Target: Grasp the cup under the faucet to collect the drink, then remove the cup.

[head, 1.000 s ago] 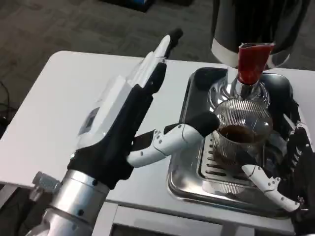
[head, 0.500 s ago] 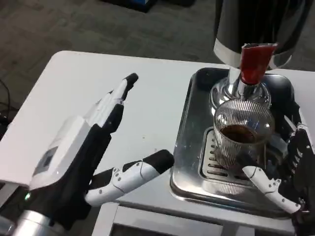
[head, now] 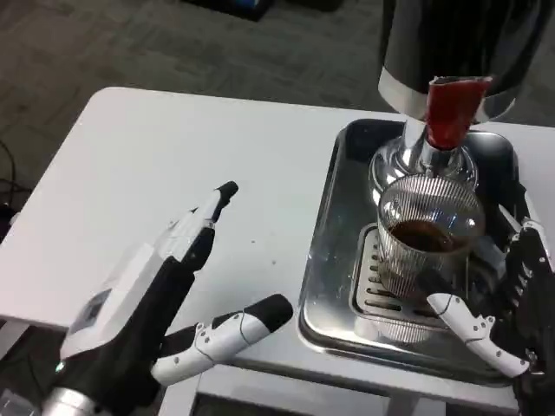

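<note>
The right hand [head: 507, 303] grips the cup [head: 425, 234] on the tray [head: 334, 277] near the worktop's [head: 173, 165] right edge; the left hand [head: 160, 295] hangs released over the near edge.

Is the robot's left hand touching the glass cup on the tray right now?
No, the left hand lies open over the white table, well apart from the cup.

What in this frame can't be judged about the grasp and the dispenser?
- Right hand: cut off by the picture's right edge in the head view; contact with the ribbed clear glass cup unclear.
- Dark drink dispenser: body cut off by the top edge.
- Red tap handle: hides the spout, so flow cannot be told.
</note>
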You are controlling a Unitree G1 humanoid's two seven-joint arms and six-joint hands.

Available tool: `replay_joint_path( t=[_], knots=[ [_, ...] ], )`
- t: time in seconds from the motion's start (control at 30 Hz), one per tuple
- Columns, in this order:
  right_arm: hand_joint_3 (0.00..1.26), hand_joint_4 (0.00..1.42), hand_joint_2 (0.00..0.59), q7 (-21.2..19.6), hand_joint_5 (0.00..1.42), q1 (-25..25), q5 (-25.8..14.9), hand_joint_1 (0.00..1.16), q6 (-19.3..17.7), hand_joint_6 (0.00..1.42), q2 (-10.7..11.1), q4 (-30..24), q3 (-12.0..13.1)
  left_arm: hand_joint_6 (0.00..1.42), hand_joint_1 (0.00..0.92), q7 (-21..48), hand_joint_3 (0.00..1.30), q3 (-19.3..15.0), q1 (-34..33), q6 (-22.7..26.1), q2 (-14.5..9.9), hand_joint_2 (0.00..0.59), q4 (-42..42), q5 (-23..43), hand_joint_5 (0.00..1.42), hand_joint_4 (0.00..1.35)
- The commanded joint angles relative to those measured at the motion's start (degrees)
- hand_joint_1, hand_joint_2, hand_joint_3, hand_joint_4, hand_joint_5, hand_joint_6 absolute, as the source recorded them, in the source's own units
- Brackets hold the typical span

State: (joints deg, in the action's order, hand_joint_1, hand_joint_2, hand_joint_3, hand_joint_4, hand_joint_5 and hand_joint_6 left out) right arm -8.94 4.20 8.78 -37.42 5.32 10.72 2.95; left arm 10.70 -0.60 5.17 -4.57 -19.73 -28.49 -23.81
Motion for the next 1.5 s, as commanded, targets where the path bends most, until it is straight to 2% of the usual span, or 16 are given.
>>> replay_joint_path(
  t=[0.03, 0.5, 0.7, 1.07, 1.5],
  knots=[
    [0.06, 0.17, 0.176, 1.0, 0.18, -1.0, 0.8, 0.75, 0.4, 0.26, 0.3, -0.1, -0.8, 0.0, 0.0, -1.0, 0.0, 1.5, -1.1, -0.6, 0.3, 0.048, 1.2, -1.5, 0.0, 0.0],
    [0.06, 0.17, 0.162, 1.1, 0.18, -1.5, 2.2, 0.72, 1.8, 0.2, 2.2, -2.6, -0.9, 0.0, 0.0, -1.0, 0.0, 2.0, 0.1, -0.5, 1.1, 0.048, -0.5, -1.5, 0.0, 0.0],
    [0.06, 0.17, 0.163, 1.6, 0.18, 0.2, 2.4, 0.73, 1.8, 0.2, 3.7, -2.5, -0.4, 0.0, 0.0, -0.8, 0.0, 2.3, 0.2, -0.1, 1.5, 0.048, -1.4, -1.8, 0.0, 0.0],
    [0.06, 0.15, 0.153, 3.5, 0.16, 5.5, 0.7, 0.74, 2.1, 0.19, 6.2, 2.4, 0.6, 0.0, 0.0, -0.5, 0.0, 2.6, 0.4, 0.6, 2.1, 0.049, -2.7, -2.2, 0.0, 0.0],
    [0.06, 0.16, 0.157, 4.2, 0.16, 5.8, -0.1, 0.73, 2.0, 0.18, 5.8, 3.3, 0.2, 0.0, 0.0, 1.3, 0.0, 3.1, -4.0, 3.8, 1.4, 0.05, -6.3, -2.4, 0.0, 0.0]
  ],
)
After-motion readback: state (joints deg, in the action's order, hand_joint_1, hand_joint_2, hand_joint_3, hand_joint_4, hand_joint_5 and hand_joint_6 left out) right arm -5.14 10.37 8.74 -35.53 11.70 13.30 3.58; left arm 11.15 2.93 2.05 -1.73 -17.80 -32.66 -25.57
